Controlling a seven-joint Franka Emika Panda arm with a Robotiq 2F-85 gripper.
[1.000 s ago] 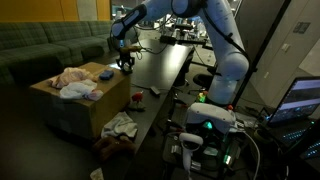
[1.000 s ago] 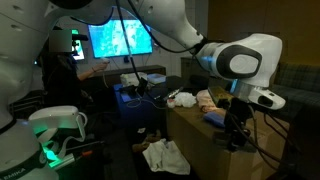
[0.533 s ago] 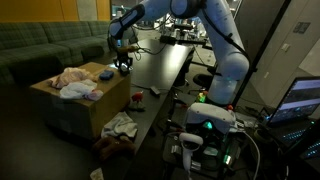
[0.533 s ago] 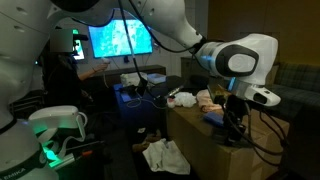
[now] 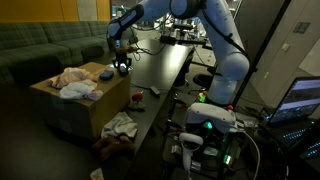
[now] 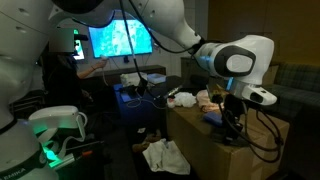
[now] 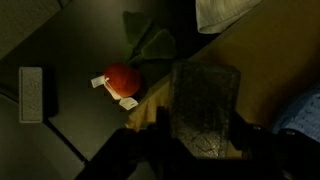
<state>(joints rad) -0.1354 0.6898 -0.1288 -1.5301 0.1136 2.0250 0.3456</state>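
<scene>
- I see a cardboard box point(image 5: 95, 104) standing closed on the floor, and it shows in both exterior views point(image 6: 205, 140).
- The box is heaped with clothes: a pink garment point(image 5: 70, 76) at the back and a white and blue one point(image 5: 78, 90) in front of it.
- In the wrist view a white cloth point(image 7: 232, 14) lies at the top edge and a blue cloth point(image 7: 304, 114) at the right edge, only the blue one over the box.
- On the floor beside the box lies a crumpled light cloth point(image 5: 120, 125), also in view from the other side point(image 6: 165, 155).
- The wrist view also shows a red ball with a white tag point(image 7: 121, 80), a grey block point(image 7: 32, 93) and a dark green cloth point(image 7: 150, 45) on the dark table.
- My gripper point(image 5: 122, 66) hangs over the box's near edge point(image 6: 232, 126).
- From the wrist, the gripper point(image 7: 205, 128) has its jaws partly apart, with a dark grey piece point(image 7: 205, 92) lying between them.
- I cannot tell whether the jaws clamp that piece or only frame it.
</scene>
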